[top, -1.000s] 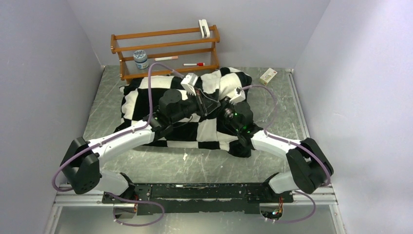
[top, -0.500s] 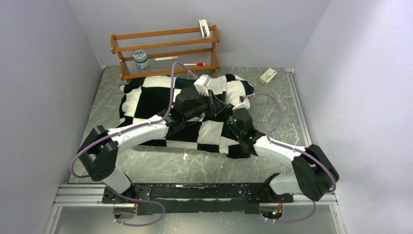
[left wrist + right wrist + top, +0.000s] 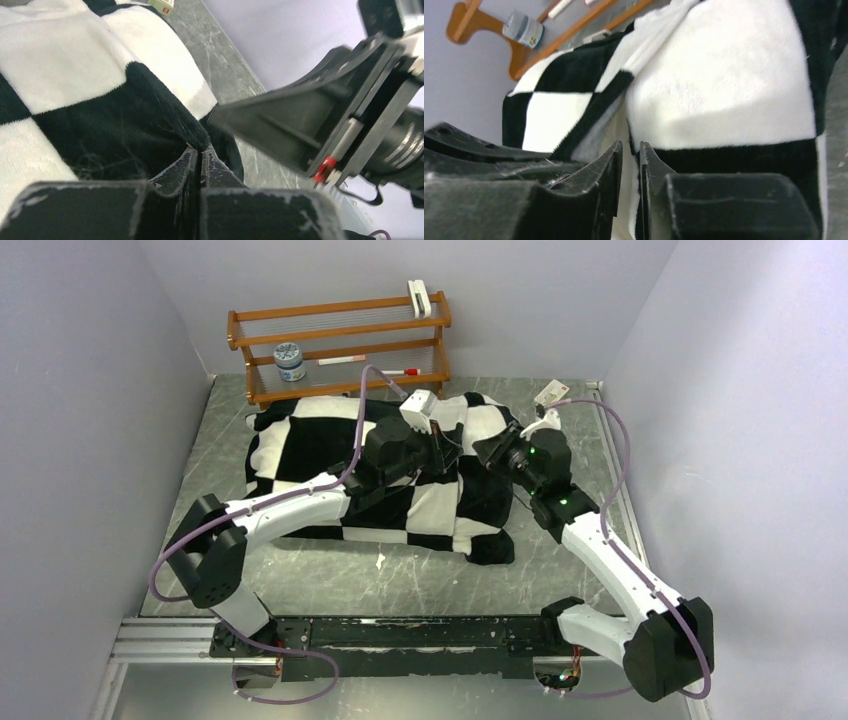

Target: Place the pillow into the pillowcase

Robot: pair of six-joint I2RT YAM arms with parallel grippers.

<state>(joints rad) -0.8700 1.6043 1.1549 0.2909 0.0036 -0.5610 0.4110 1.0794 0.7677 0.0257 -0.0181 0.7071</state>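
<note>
The black-and-white checkered pillowcase (image 3: 330, 440) lies bulging across the middle of the table. My left gripper (image 3: 443, 447) rests on its right half. In the left wrist view it (image 3: 200, 151) is shut on a black plush fold of the pillowcase (image 3: 75, 60). My right gripper (image 3: 490, 452) sits at the cloth's right edge, pointing left. Its jaws (image 3: 630, 149) stand slightly apart at a slit between checkered layers (image 3: 724, 90). Plain pale cloth (image 3: 621, 125) shows in that slit; I cannot tell if it is the pillow. The pillow is hidden in the top view.
A wooden rack (image 3: 340, 345) stands against the back wall, holding a jar (image 3: 289, 361) and a red-capped marker (image 3: 397, 371). A small box (image 3: 551, 395) lies at the back right corner. Walls close in on both sides. A white scrap (image 3: 380, 562) lies in front of the pillowcase.
My right arm has swung from the pillowcase's middle out to its right edge and its jaws have parted. The left gripper shifted slightly right, still pinching the cloth.
</note>
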